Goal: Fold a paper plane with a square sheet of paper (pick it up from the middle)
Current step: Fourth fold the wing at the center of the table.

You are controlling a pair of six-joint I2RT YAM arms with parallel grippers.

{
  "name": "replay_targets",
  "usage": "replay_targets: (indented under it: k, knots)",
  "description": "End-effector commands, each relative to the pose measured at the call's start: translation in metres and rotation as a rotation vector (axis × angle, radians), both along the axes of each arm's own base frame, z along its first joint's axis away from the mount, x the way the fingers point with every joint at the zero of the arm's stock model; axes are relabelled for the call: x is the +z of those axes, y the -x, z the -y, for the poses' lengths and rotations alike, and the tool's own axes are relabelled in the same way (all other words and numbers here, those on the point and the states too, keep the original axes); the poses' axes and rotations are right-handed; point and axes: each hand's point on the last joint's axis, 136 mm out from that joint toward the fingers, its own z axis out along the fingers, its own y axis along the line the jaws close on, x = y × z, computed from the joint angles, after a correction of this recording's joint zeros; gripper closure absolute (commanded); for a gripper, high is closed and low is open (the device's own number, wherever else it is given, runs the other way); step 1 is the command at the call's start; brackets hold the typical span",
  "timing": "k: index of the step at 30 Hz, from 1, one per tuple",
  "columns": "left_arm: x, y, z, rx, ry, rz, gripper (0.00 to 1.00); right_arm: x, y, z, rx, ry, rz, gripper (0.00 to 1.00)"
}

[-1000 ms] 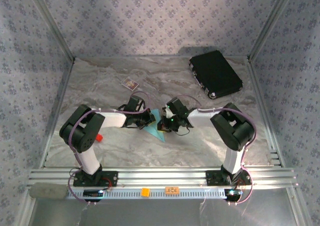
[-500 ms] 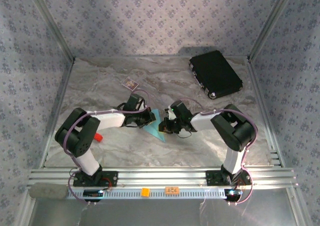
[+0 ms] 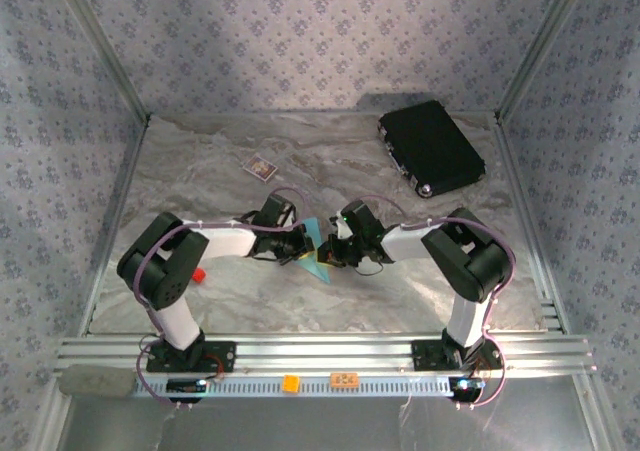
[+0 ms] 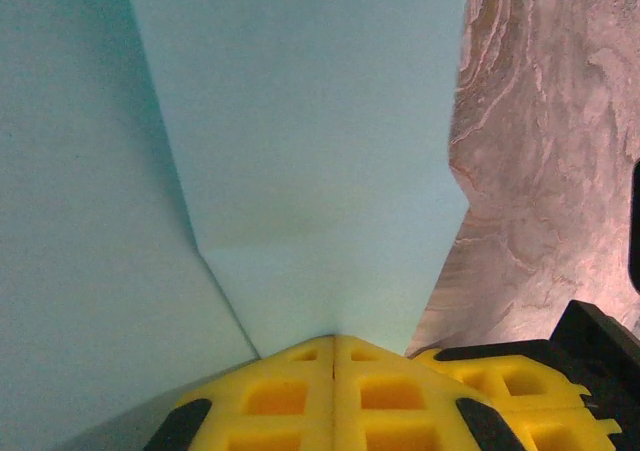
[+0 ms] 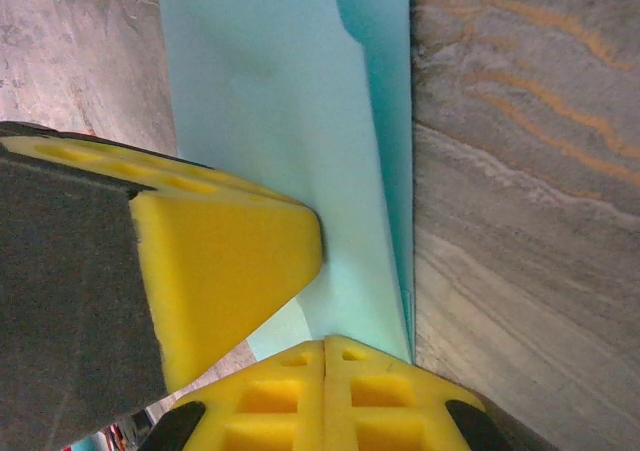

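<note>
Paper [image 4: 300, 121] pressed under left claw [image 4: 333, 343] and pinched in adjacent right claw [image 5: 325, 349].

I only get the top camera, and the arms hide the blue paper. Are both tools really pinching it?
Observer: The left wrist view shows the left tool shut, with the blue paper running under its yellow pads, not between them.
Operator: And the other one?
Observer: The right wrist view shows the right tool shut on the paper.
Operator: Is it folded yet?
Observer: Yes, the left wrist view shows a crease slanting down towards the pads.
</note>
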Motion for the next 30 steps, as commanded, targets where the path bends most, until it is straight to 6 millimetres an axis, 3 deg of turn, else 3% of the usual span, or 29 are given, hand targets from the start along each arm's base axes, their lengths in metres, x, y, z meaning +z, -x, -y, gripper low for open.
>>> replay_targets:
  k: [1,12,30]
  knots:
    - [-0.02,0.0,-0.017,0.038,-0.091,-0.037,1.0,-0.046,0.028,0.032,-0.029,0.178,-0.136,1.0]
    - [0.0,-0.036,-0.026,0.102,-0.108,-0.003,1.0,-0.045,0.03,0.033,-0.013,0.189,-0.128,1.0]
    - [-0.01,-0.07,-0.056,0.144,-0.153,-0.006,1.0,-0.043,0.033,0.033,0.008,0.188,-0.127,1.0]
